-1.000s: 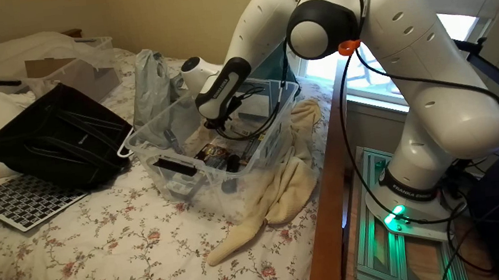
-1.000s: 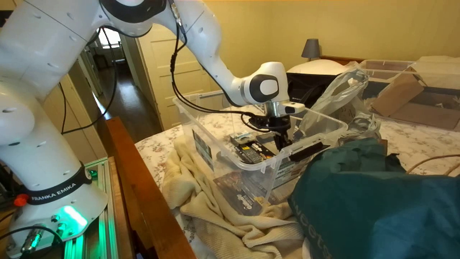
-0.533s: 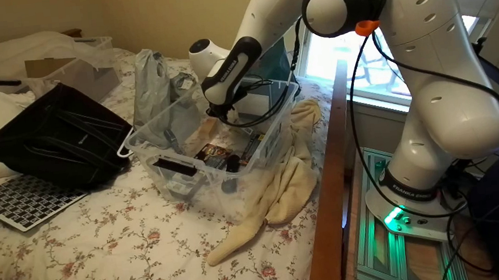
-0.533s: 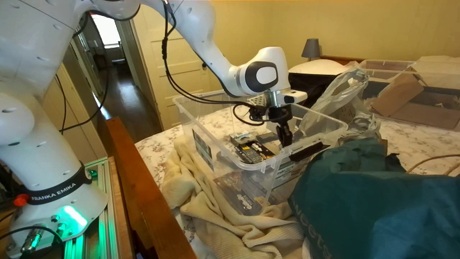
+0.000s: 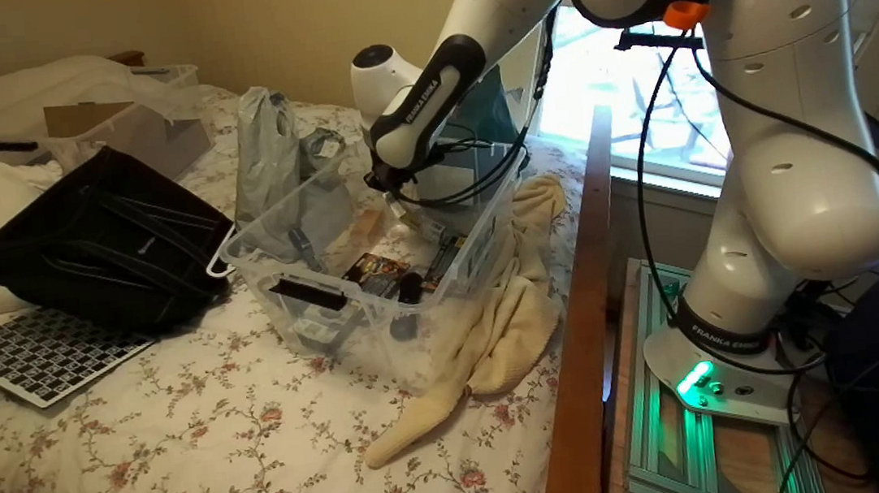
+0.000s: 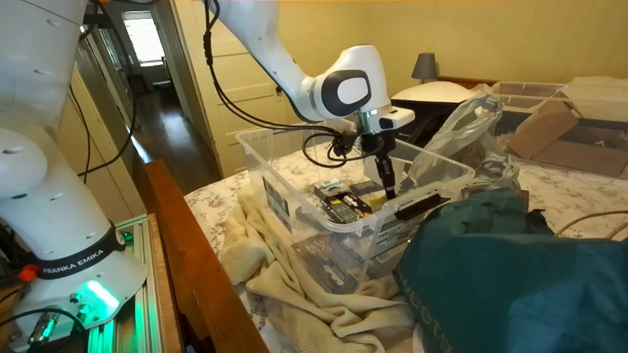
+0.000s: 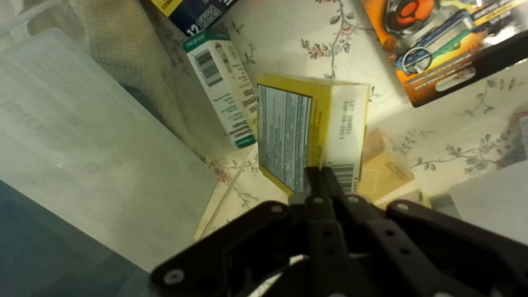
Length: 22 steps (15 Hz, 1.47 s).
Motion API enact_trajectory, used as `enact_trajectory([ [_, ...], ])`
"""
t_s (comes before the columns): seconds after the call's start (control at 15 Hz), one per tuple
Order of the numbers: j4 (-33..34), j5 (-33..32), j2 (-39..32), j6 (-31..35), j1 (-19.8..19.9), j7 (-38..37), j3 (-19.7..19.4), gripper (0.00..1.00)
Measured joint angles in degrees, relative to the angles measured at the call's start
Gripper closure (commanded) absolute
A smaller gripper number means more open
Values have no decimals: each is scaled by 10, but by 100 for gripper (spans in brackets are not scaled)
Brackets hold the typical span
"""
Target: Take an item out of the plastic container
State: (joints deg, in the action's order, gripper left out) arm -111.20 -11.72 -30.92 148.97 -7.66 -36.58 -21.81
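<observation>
white rounded arm (image 5: 789, 79) | black cables (image 6: 209, 52) | FRANKA EMIKA base band (image 6: 73, 260) | black fingers (image 7: 326, 235), screws (image 7: 173, 276)

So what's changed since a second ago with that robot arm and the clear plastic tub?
The black two-fingered gripper has risen, and a yellow-and-white cardboard box, pinched in it, has come into view, evidently lifted along. The clear rectangular plastic tub, cream ribbed cloth and black fabric bag stayed put.

Dim yellowish light | window (image 5: 610, 81) overexposed (nearly white) | green base light (image 5: 696, 377) glaring | wrist view: fingers (image 7: 326, 231) blurred
</observation>
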Motion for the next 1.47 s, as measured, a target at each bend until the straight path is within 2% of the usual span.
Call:
enact_trajectory([
  [0.33, -53, -28, 55, 63, -13, -51, -19, 100],
  [0.6, -91, -91, 95, 98, -45, -119, -52, 100],
  [1.2, -136, -377, 194, 98, -144, -378, -141, 100],
  [1.47, -136, -464, 219, 98, -166, -447, -158, 100],
])
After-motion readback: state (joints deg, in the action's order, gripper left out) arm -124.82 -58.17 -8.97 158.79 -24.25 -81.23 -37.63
